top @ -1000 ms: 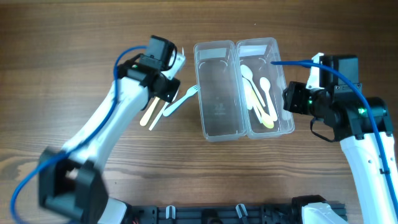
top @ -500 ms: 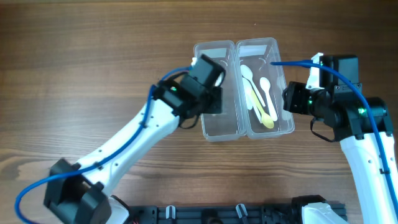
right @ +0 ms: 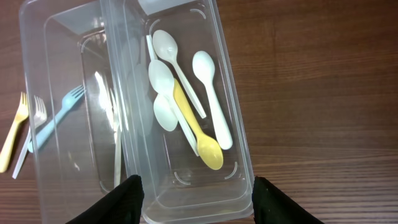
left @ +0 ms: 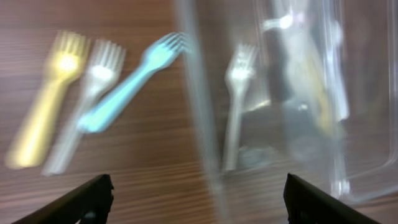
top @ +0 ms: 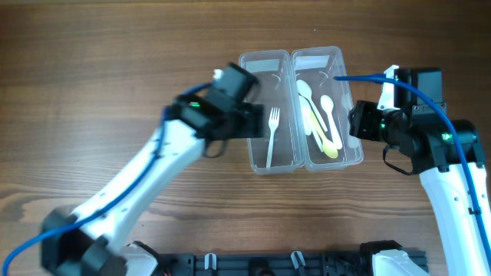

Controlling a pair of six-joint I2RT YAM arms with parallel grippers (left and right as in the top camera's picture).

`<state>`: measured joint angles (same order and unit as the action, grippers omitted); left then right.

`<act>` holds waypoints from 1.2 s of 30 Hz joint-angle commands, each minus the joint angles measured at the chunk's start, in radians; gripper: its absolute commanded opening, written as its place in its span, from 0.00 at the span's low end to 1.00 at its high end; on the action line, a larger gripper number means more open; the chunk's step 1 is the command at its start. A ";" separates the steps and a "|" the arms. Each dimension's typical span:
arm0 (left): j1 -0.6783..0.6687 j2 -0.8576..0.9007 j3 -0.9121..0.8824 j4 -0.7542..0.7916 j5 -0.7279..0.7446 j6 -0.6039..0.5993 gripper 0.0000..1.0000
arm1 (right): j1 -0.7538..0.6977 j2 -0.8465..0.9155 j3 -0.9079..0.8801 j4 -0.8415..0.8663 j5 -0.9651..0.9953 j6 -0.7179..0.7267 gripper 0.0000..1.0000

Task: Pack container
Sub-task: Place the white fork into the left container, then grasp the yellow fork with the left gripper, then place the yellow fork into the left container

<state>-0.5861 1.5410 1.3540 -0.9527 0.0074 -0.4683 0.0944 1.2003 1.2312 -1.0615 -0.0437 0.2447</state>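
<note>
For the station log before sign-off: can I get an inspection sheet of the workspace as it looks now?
Surface: wooden table.
Job's things: container, a white fork in one tub, white spoons and a yellow spoon in the other.
Clutter: yellow fork, pale fork and blue fork loose on the table beside the container.
Grippers: left gripper open above the container's fork-side wall; right gripper open above the spoon tub.
Cables: blue cable on each arm.
Surroundings: dark rail along the table's near edge.
</note>
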 commanded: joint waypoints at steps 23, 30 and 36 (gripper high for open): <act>0.425 0.384 -0.098 0.123 -0.029 0.765 0.76 | -0.002 -0.002 0.019 0.010 0.021 -0.006 0.56; 0.425 0.447 -0.098 0.157 0.019 0.809 0.64 | -0.002 -0.002 0.019 0.009 0.021 -0.006 0.56; 0.407 0.455 -0.098 0.160 0.019 0.805 0.42 | -0.002 -0.002 0.019 0.010 0.021 -0.006 0.56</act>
<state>-0.1680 1.9736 1.2629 -0.7948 0.0002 0.3206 0.0944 1.2003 1.2312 -1.0561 -0.0437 0.2447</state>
